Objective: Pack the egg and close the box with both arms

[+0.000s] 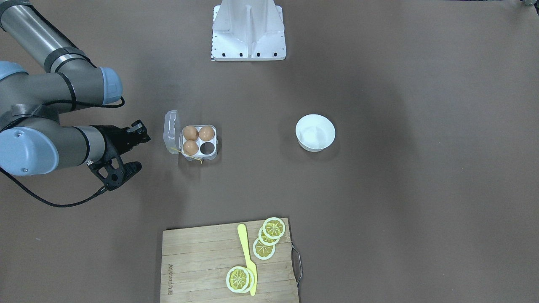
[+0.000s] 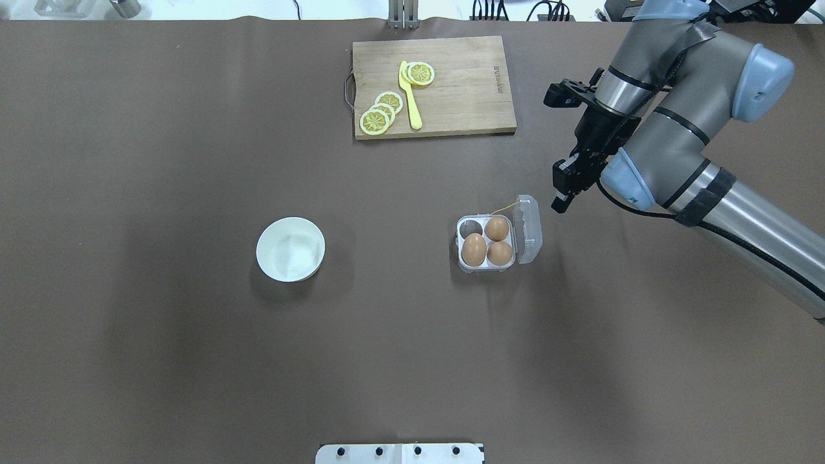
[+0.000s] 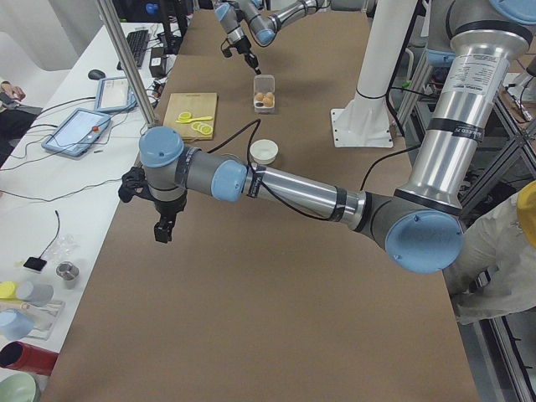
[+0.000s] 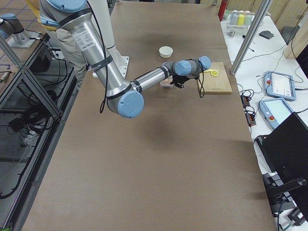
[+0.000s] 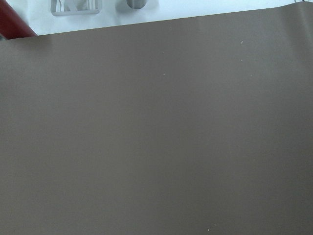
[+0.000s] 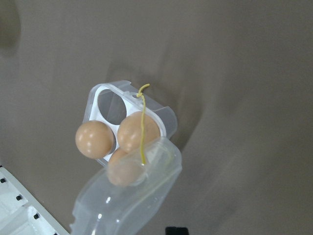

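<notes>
The box stands open on the brown table, its clear lid tipped up on the side towards my right gripper. Three identical brown eggs fill three cells and one cell is bare. I cannot tell the eggs apart. The box also shows in the overhead view and the right wrist view, with a yellow string. My right gripper hangs just beside the lid, apart from it, fingers looking shut and empty. My left gripper is far off over bare table; it is wide open.
A white bowl sits to the carton's left in the overhead view. A wooden cutting board with lemon slices and a yellow knife lies at the far edge. A white metal stand is at the robot's side.
</notes>
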You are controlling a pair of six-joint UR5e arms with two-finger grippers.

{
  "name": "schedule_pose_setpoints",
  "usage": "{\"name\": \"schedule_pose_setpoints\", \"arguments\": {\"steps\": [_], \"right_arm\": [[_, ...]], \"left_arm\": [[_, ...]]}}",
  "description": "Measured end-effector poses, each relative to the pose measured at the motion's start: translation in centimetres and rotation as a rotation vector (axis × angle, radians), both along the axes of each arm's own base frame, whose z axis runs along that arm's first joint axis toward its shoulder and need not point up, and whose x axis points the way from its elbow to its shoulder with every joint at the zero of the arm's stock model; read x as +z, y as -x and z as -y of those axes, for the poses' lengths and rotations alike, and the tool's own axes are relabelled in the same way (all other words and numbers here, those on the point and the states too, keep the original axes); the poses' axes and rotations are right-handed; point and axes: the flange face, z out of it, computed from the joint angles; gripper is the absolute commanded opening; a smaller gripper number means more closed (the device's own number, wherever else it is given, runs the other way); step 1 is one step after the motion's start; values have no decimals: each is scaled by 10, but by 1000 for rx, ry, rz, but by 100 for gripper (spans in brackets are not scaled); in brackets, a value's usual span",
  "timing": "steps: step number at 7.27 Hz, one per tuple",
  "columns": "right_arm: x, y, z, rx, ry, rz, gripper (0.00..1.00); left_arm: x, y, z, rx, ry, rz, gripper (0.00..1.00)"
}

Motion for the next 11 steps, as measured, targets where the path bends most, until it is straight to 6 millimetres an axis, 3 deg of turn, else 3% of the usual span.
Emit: {"name": "schedule_pose_setpoints", "arguments": {"steps": [5, 6, 7, 9, 11], "right_arm": [[-65, 45, 2, -14, 47, 21, 0], [-85, 54, 6, -2, 68, 18, 56], [-101, 55, 10, 35, 92, 15, 100], [-120, 24, 29, 158, 138, 25, 100], [-111, -45, 66, 298, 155, 15, 100]], "left_arm": [[0, 0, -2, 0, -1, 0, 98], [0, 1, -4, -1, -2, 0, 98], [0, 1, -8, -1, -4, 0, 98], [4, 1, -16, -2, -1, 0, 98], [5, 3, -19, 2, -8, 2, 98]]}}
